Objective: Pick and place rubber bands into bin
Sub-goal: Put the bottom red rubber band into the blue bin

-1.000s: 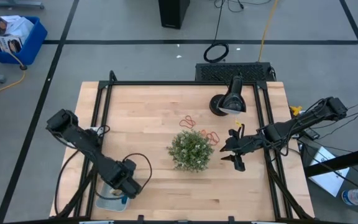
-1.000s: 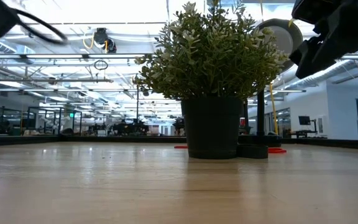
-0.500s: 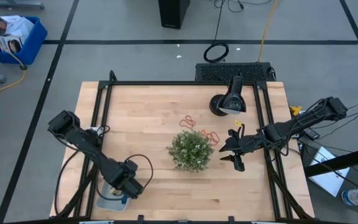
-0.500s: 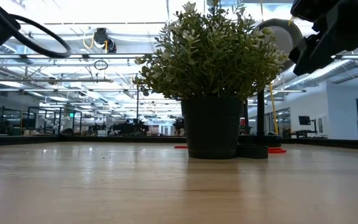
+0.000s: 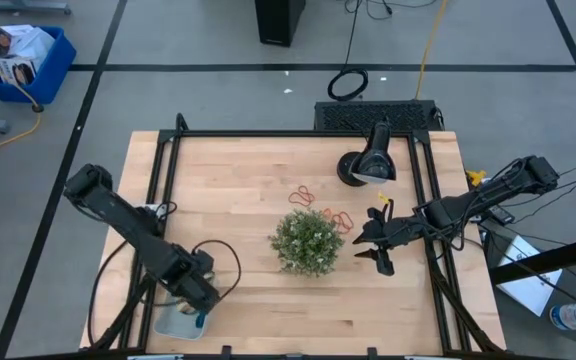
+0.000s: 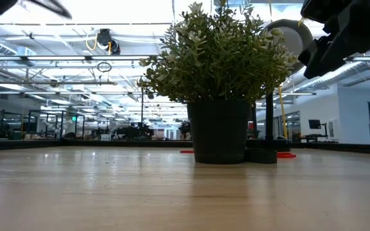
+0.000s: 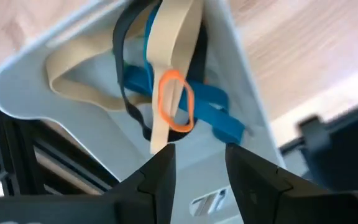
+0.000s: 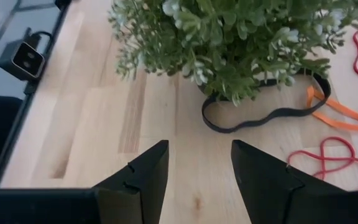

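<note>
The pale blue bin point(image 5: 172, 322) sits at the table's near left corner. Inside the bin point(image 7: 17, 71) lie rubber bands: a tan one point(image 7: 173, 37), a blue one point(image 7: 213, 109), a dark one point(image 7: 122, 43) and a small orange one point(image 7: 176, 99) on top. My left gripper point(image 7: 197, 167) hovers open just above them, pointing down, seen from above as my left gripper point(image 5: 200, 300). More rubber bands point(image 5: 304, 195) lie on the wood behind and right of the plant point(image 5: 308, 241): dark point(image 8: 260, 117), orange point(image 8: 335, 112), red point(image 8: 327, 158). My right gripper point(image 8: 197, 168) waits open, right of the plant.
A black desk lamp point(image 5: 368, 162) stands at the far right of the table. Black frame rails point(image 5: 163, 180) run along the sides. A small camera point(image 8: 27, 58) sits at the table's edge. Bare wood lies left and in front of the plant.
My left gripper has risen above the bin; in the low view the arm has climbed almost out of the picture. The right arm has kept still.
</note>
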Controlling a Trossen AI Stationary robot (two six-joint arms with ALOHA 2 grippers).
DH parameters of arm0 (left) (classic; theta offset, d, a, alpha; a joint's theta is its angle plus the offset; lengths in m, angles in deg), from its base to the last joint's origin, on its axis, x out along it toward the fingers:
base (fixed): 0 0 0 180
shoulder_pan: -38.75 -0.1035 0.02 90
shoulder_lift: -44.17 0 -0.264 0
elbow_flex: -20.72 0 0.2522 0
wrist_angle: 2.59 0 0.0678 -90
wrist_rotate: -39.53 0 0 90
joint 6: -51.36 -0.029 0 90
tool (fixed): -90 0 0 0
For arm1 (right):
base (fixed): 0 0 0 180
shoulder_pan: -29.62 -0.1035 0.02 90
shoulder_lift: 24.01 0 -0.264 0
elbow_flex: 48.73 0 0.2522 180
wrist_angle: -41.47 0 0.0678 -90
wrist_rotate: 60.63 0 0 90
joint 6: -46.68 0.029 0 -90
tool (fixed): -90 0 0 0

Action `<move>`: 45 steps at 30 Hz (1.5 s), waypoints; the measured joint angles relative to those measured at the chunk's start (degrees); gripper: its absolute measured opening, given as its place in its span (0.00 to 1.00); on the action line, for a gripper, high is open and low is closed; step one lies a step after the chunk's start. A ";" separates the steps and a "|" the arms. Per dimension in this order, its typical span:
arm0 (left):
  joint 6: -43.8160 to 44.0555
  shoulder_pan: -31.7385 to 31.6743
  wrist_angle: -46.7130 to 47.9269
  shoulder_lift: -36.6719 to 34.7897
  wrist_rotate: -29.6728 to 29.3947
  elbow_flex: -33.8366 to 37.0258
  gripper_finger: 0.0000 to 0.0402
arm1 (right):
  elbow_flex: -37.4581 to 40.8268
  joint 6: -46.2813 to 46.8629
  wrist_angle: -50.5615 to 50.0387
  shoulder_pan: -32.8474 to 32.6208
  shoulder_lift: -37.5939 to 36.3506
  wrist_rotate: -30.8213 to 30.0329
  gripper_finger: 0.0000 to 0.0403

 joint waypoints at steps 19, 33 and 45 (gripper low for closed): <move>-16.41 -0.02 -4.34 -17.07 -45.02 0.00 0.37 | 0.00 -1.50 -7.49 8.10 3.18 -6.05 0.42; -33.30 -2.44 -14.42 -17.02 -48.20 0.00 0.37 | -0.02 -7.75 -3.97 21.11 15.06 -3.08 0.42; -33.20 -4.20 -14.25 -17.00 -47.56 0.00 0.37 | 0.17 -13.55 2.65 25.27 21.08 -3.19 0.42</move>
